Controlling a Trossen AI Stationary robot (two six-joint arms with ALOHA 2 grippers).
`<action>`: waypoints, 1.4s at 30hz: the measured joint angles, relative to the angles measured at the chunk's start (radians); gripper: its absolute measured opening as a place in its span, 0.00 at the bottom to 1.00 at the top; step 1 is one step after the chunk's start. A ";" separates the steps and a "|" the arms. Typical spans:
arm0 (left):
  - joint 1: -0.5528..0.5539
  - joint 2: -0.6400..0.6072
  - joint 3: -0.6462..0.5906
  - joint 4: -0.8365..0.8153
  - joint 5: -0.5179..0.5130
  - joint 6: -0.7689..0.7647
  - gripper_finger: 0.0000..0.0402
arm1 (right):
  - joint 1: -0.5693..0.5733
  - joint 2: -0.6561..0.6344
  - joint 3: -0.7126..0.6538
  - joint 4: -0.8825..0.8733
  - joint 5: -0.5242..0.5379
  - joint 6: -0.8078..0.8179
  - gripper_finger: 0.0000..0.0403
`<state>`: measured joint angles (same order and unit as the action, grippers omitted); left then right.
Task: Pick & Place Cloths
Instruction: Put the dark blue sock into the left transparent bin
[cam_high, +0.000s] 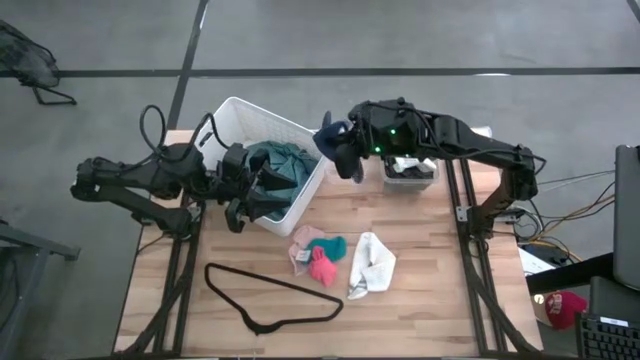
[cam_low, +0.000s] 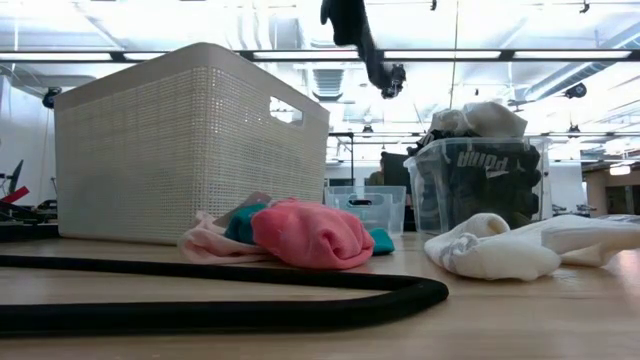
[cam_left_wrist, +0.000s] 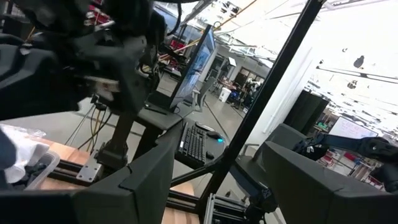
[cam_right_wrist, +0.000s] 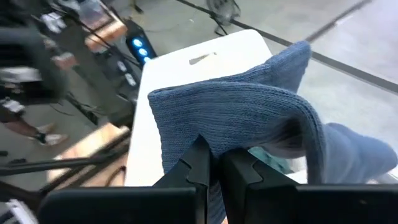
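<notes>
Wood table (cam_high: 420, 310), concrete floor around it. Right gripper (cam_high: 343, 150) is up off the surface, fingers (cam_right_wrist: 198, 163) pinched on a blue knit cloth (cam_right_wrist: 249, 112) that drapes over them; it hangs right at the near rim of the white basket (cam_high: 240, 112), with the clear bin of dark clothes (cam_high: 410, 176) just behind that hand. Left gripper (cam_high: 262, 192) sits high over the basket's open side, fingers (cam_left_wrist: 143, 177) spread, holding nothing; teal-green cloth (cam_high: 282, 162) is in the basket just past it. Pink and teal pieces (cam_high: 318, 255) and a white cloth (cam_high: 371, 265) lie on the table well below both hands, black hanger (cam_high: 268, 297) farther out.
</notes>
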<state>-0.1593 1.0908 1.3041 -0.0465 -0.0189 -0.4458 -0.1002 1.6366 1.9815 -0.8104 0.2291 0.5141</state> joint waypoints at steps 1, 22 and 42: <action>0.000 0.000 0.000 -0.001 0.000 0.000 0.62 | -0.001 0.000 -0.002 -0.010 0.003 0.002 0.03; -0.001 0.002 0.000 0.000 0.000 0.001 0.62 | -0.029 -0.001 -0.005 -0.014 0.015 -0.002 0.03; 0.000 -0.008 0.000 0.042 0.000 -0.040 0.62 | -0.362 0.110 -0.076 -0.025 -0.047 -0.037 0.03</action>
<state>-0.1593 1.0830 1.3037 -0.0048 -0.0192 -0.4858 -0.4624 1.7463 1.9053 -0.8358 0.1825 0.4770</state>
